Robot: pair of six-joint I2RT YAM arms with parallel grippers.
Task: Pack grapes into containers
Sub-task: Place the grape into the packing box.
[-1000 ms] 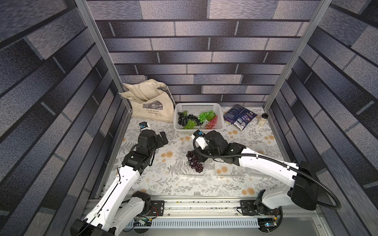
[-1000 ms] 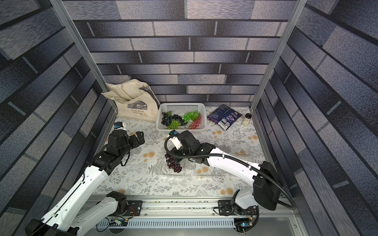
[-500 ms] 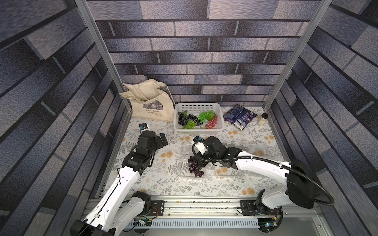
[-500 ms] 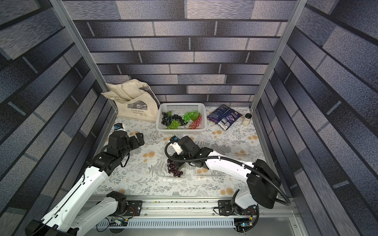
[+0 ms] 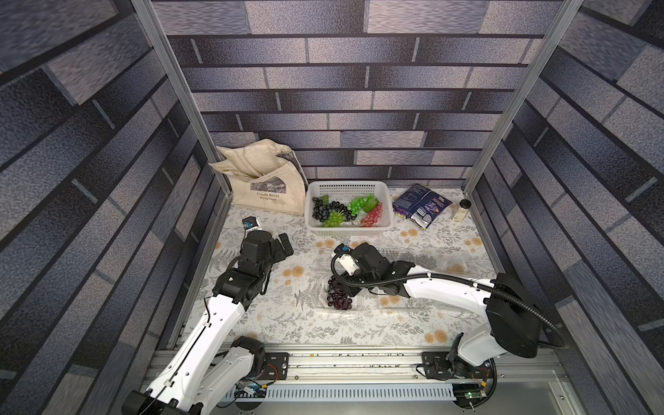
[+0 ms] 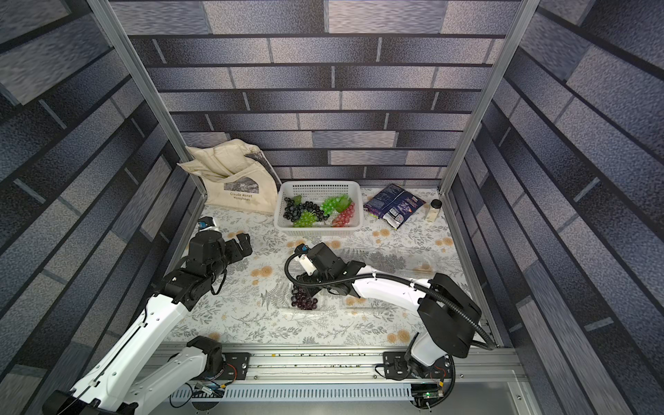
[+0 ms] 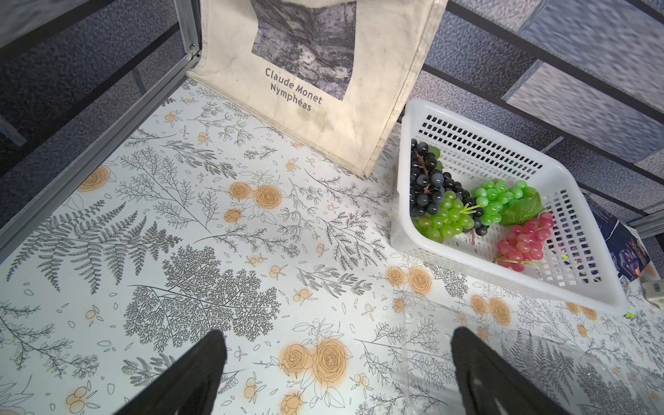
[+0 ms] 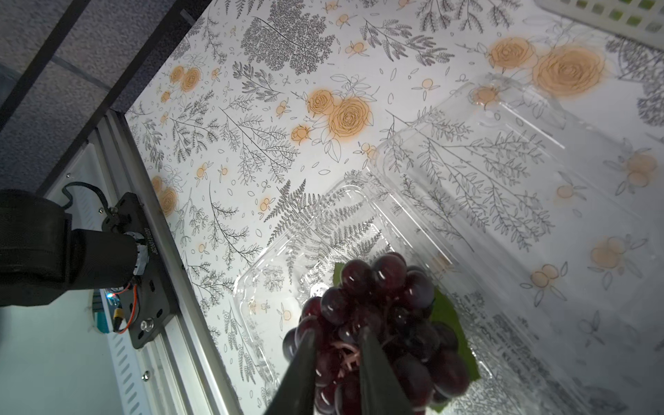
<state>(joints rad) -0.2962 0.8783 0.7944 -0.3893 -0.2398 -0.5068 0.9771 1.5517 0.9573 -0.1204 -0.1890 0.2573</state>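
Right gripper [image 8: 337, 332] jaws slightly parted around dark grape bunch [image 8: 388, 287] stem; bunch sat in clear container [image 8: 258, 287], 6 o'clock of white basket [image 5: 346, 184]. Left gripper [image 7: 337, 345] jaws were wide apart, empty.

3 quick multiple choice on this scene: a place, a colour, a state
1. Where is the dark purple bunch? A on the tote bag B in a clear container C on bare tablecloth
2. Colour of the basket bunch nearest the snack packet? A red B green C black
3. The left gripper is? A open, empty B shut on grapes C shut on the basket
B: clear walls surround it in the right wrist view. A: red grapes lie at that end. A: its fingers stand wide apart, nothing between.
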